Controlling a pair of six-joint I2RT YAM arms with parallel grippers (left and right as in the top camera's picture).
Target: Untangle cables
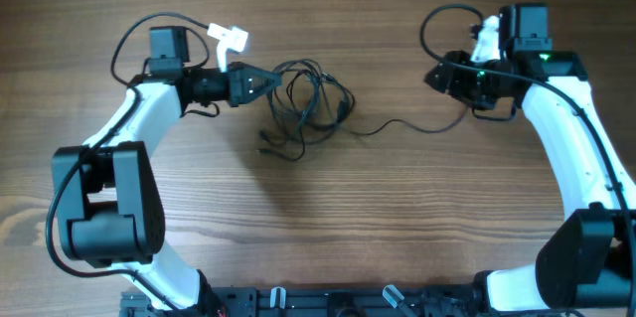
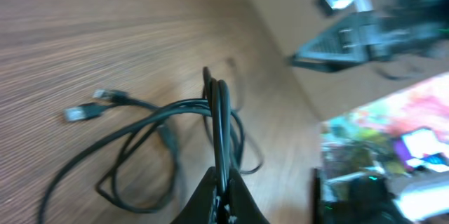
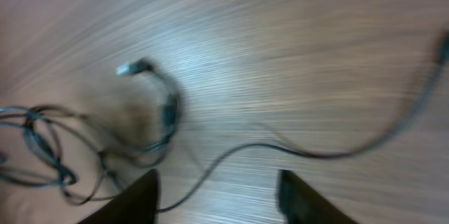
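Note:
The cables (image 1: 303, 108) lie as a loose black tangle at the table's middle. My left gripper (image 1: 270, 84) reaches in from the left and is shut on a few strands at the tangle's upper left edge. In the left wrist view the strands (image 2: 222, 122) run straight up out of the shut gripper (image 2: 226, 197), and a plug end (image 2: 81, 113) lies on the wood to the left. One thin cable (image 1: 407, 124) trails right toward my right gripper (image 1: 434, 79). In the right wrist view that gripper (image 3: 217, 199) is open above this strand (image 3: 280, 150), holding nothing, with the tangle (image 3: 42, 147) to the left.
The wooden table (image 1: 328, 218) stretches toward the front edge. A white tag-like part (image 1: 229, 41) sits by the left wrist. The arms' own thicker black leads loop near each wrist, one of them (image 1: 437, 21) at the upper right.

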